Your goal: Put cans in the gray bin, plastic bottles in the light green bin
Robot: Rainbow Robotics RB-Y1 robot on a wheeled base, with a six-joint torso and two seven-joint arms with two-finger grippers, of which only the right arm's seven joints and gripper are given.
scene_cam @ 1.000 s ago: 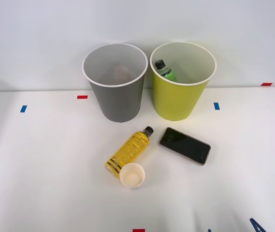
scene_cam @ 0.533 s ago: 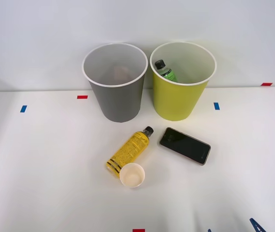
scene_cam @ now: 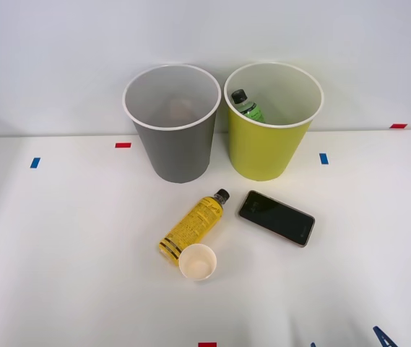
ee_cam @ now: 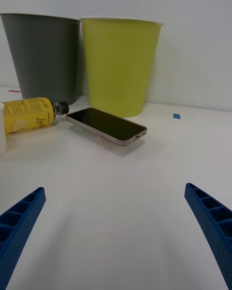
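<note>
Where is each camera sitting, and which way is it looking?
Front view: sits high above the arms, looking forward and down at the table; blue tips of the right hand peek in at its bottom edge.
Right wrist view: sits low on the right arm, looking across the table; its open blue fingers show.
Both share: gray bin, light green bin, yellow bottle, phone.
</note>
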